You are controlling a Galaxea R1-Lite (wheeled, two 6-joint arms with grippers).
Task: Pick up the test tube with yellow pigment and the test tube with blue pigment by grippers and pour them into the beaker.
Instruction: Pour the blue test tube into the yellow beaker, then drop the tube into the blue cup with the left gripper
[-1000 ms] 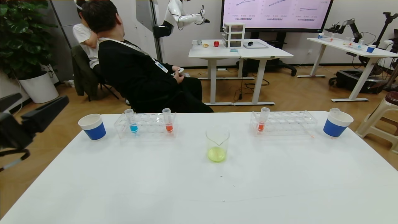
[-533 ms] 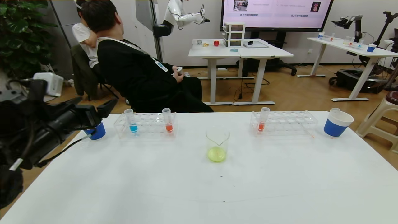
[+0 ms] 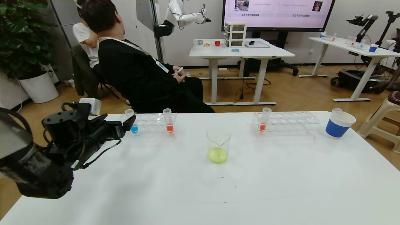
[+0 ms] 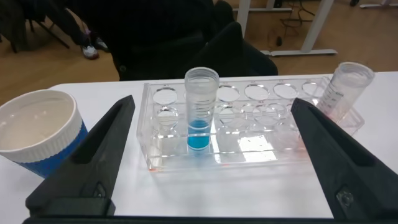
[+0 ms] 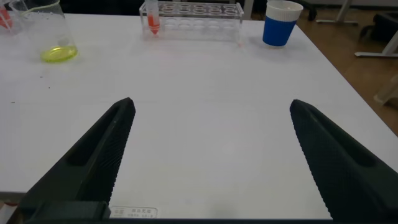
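Note:
The test tube with blue pigment stands upright in the left clear rack. In the left wrist view this tube is just ahead of my left gripper, between the lines of its two fingers. My left gripper is open and empty, low over the table beside the rack's left end. The beaker stands mid-table with yellow-green liquid in its bottom. It also shows in the right wrist view. No tube with yellow pigment is in view. My right gripper is open and empty over the near right table.
Orange-red tubes stand in the left rack and the right rack. A blue-and-white cup stands left of the left rack, another at the far right. People sit behind the table's far edge.
My left arm has swung in from the left edge over the table. Its open fingers now face the blue tube. Nothing on the table has moved.

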